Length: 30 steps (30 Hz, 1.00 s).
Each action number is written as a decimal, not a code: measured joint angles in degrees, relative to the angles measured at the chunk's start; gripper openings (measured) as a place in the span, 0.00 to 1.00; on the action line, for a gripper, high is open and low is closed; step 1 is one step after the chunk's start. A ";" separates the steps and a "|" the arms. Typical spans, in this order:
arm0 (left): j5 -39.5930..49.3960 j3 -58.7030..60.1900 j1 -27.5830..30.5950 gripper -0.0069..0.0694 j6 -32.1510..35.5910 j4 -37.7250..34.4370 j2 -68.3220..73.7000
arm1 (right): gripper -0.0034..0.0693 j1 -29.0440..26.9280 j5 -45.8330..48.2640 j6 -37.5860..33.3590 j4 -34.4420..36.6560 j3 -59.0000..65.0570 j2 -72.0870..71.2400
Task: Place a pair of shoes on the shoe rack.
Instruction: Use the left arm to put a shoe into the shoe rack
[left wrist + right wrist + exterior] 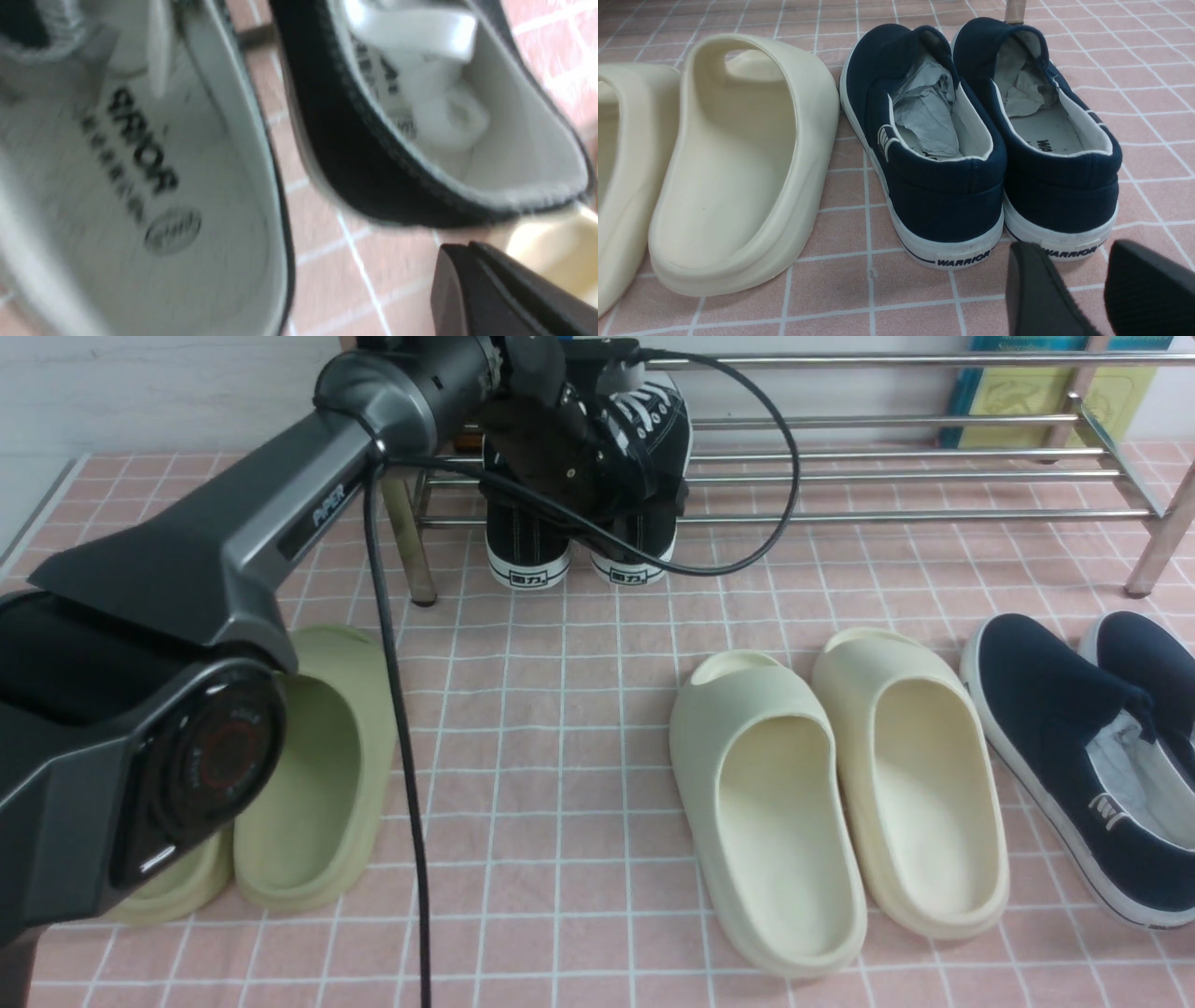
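The two black canvas sneakers [527,546] [637,546] sit side by side at the left end of the chrome shoe rack [934,513], heels toward me, toes tilted up onto its bars. I cannot tell if the heels touch the floor. My left gripper [583,462] hovers just above them, mostly hidden by its wrist. In the left wrist view its fingertips [460,254] are pressed together with nothing between them, and both sneakers' openings [154,186] [467,140] show blurred. My right gripper [1071,249] is open and empty behind the heels of the navy slip-ons [943,154].
Pink tiled floor. Green foam slides [313,775] lie under my left arm. Cream slides [831,784] lie at centre right, navy slip-ons [1092,747] at far right. The left arm's cable [401,709] hangs down the middle. Books lean behind the rack [1027,392].
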 joint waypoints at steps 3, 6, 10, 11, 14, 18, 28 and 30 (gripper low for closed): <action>5.02 -0.07 0.00 0.10 1.40 0.87 -3.28 | 0.38 0.00 0.00 0.00 0.00 0.00 0.00; 9.33 -0.32 0.00 0.11 2.99 3.91 -6.92 | 0.38 0.00 0.00 0.00 0.00 0.00 0.00; 9.57 -0.48 0.07 0.11 2.79 10.84 -8.13 | 0.38 0.00 0.00 0.00 0.00 0.00 0.00; 9.57 -0.13 0.14 0.12 2.50 11.85 -7.85 | 0.38 0.00 0.00 0.00 -0.33 0.00 0.00; 9.62 0.75 0.32 0.12 2.14 12.68 -6.94 | 0.38 0.00 0.00 0.00 0.00 0.00 0.00; 8.83 1.62 0.32 0.12 1.40 13.39 -3.37 | 0.38 0.00 0.00 0.00 0.00 0.00 0.00; 1.04 1.90 0.09 0.12 -5.92 17.00 0.39 | 0.38 0.00 0.00 0.00 0.00 0.00 0.00; 0.68 1.90 0.09 0.12 -6.28 17.00 0.39 | 0.38 0.00 0.00 0.00 0.00 0.00 0.00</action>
